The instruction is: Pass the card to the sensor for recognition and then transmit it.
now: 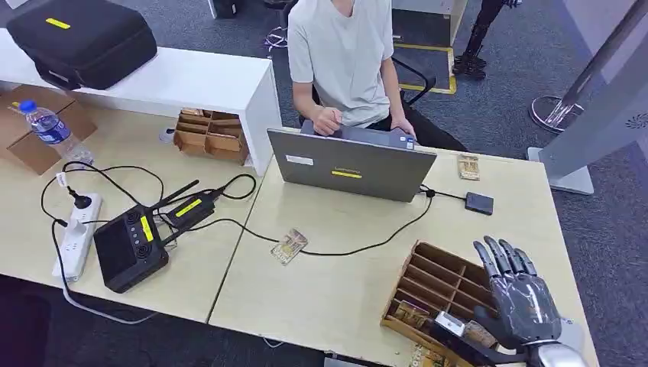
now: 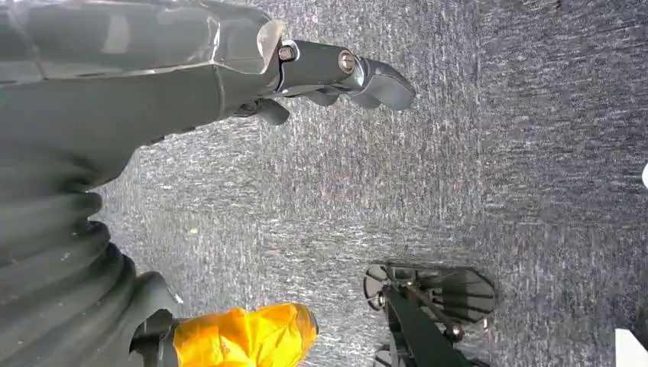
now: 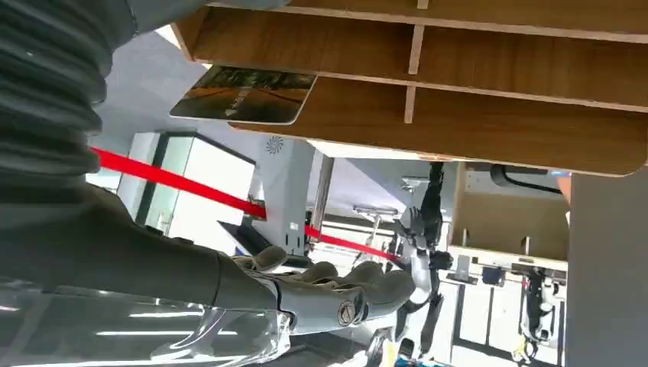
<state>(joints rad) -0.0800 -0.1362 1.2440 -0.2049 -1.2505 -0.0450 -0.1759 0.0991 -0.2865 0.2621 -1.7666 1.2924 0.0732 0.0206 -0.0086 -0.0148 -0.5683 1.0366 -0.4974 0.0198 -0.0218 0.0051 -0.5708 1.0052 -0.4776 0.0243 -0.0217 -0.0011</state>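
My right hand (image 1: pixel 522 302) hovers over the near right part of a wooden slotted card rack (image 1: pixel 435 279), its fingers stretched out and apart with nothing in them. In the right wrist view the hand (image 3: pixel 328 294) is empty, and a card (image 3: pixel 244 93) sticks out of the rack (image 3: pixel 458 69). More cards (image 1: pixel 413 313) stand in the rack's near slots. One loose card (image 1: pixel 289 246) lies mid-table on a black cable. The small black sensor box (image 1: pixel 479 202) sits beyond the rack, wired to the laptop. My left hand (image 2: pixel 328 73) hangs over the carpet, holding nothing.
A person sits behind an open grey laptop (image 1: pixel 351 164). Another card (image 1: pixel 468 167) lies near the far right table edge. At the left are a black controller (image 1: pixel 131 248), a power strip (image 1: pixel 76 233), a water bottle (image 1: pixel 52 130), a second wooden rack (image 1: pixel 210 136) and a black case (image 1: pixel 80 34).
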